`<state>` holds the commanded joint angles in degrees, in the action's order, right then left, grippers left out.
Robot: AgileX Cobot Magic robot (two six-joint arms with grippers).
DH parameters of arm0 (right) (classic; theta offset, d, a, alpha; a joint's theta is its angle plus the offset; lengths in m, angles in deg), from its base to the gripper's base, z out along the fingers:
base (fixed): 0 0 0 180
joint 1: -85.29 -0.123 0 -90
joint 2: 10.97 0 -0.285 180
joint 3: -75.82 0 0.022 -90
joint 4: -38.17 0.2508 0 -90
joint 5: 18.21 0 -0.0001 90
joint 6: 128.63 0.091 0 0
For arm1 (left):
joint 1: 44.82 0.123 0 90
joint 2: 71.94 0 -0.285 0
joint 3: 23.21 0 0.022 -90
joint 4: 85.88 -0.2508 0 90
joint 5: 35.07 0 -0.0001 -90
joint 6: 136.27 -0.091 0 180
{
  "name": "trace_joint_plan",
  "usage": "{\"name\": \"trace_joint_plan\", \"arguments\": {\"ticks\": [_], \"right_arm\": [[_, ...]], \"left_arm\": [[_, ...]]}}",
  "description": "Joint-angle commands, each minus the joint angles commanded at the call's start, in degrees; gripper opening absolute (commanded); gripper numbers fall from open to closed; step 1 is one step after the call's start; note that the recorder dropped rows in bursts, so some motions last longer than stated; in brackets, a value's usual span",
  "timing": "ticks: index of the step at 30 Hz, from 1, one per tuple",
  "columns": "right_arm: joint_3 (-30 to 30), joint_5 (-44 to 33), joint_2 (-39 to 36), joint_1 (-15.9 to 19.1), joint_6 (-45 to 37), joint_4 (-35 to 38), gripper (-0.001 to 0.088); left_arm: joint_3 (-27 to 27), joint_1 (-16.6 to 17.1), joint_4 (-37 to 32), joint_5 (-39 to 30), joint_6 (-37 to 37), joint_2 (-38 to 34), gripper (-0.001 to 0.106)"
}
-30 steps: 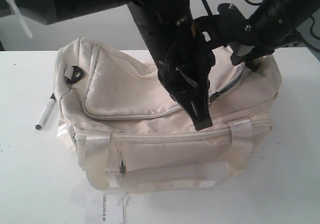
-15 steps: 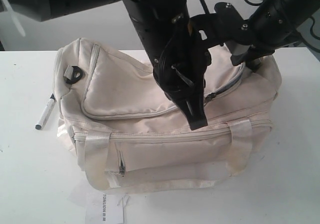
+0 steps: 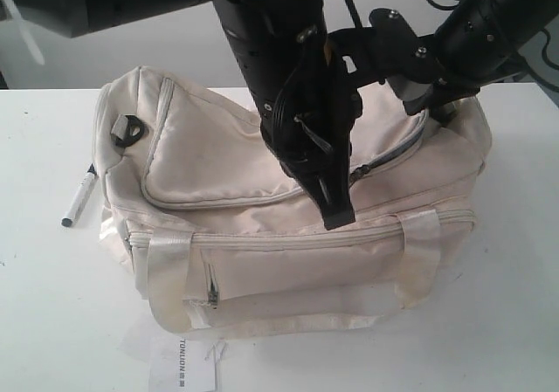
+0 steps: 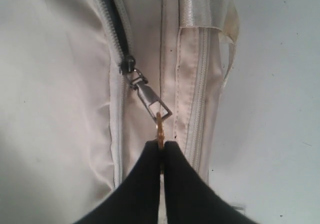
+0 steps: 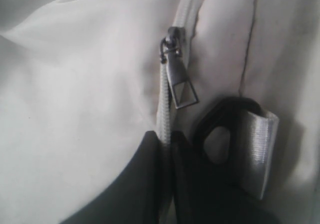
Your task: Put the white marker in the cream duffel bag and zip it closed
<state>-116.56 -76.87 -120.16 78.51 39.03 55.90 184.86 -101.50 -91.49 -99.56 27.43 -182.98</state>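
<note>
The cream duffel bag (image 3: 218, 156) lies on the white table. The white marker (image 3: 79, 196) with its black cap lies on the table just off the bag's left end, outside the bag. My left gripper (image 3: 336, 217) hangs over the bag's front top edge, shut on the small brown loop of the top zip's metal pull (image 4: 152, 102). Beyond the slider (image 4: 129, 64) a dark gap shows between the zip's teeth; on my side the zip is closed. My right gripper (image 3: 432, 104) is at the bag's right end, shut on the zip edge (image 5: 167, 141) beside a second pull (image 5: 181, 87).
A white paper tag (image 3: 182, 364) with printed text lies in front of the bag. Black buckles sit at the bag's left end (image 3: 129, 130) and next to my right gripper (image 5: 220, 134). Satin handles hang over the bag's front. Both arms crowd the space above the bag's right half.
My left gripper has moved a little to the left along the top zip, dragging the slider with it. The right gripper, the bag and the marker have stayed put.
</note>
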Motion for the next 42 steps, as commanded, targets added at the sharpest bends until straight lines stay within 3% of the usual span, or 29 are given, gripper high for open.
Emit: {"name": "trace_joint_plan", "arguments": {"ticks": [36, 40, 42], "right_arm": [[0.0, 0.4, 0.0, 0.0, 0.5, 0.0, 0.0001], [0.0, 0.5, 0.2, 0.0, 0.9, 0.0, 0.0112], [0.0, 0.4, 0.5, 0.0, 0.9, 0.0, 0.0251]], "left_arm": [[0.0, 0.0, -2.1, -5.4, 1.6, 0.0, 0.0], [0.0, 0.0, -2.1, -3.4, 2.9, 0.0, 0.0], [0.0, 0.0, -2.1, -2.0, 3.8, 0.0, 0.0]]}}
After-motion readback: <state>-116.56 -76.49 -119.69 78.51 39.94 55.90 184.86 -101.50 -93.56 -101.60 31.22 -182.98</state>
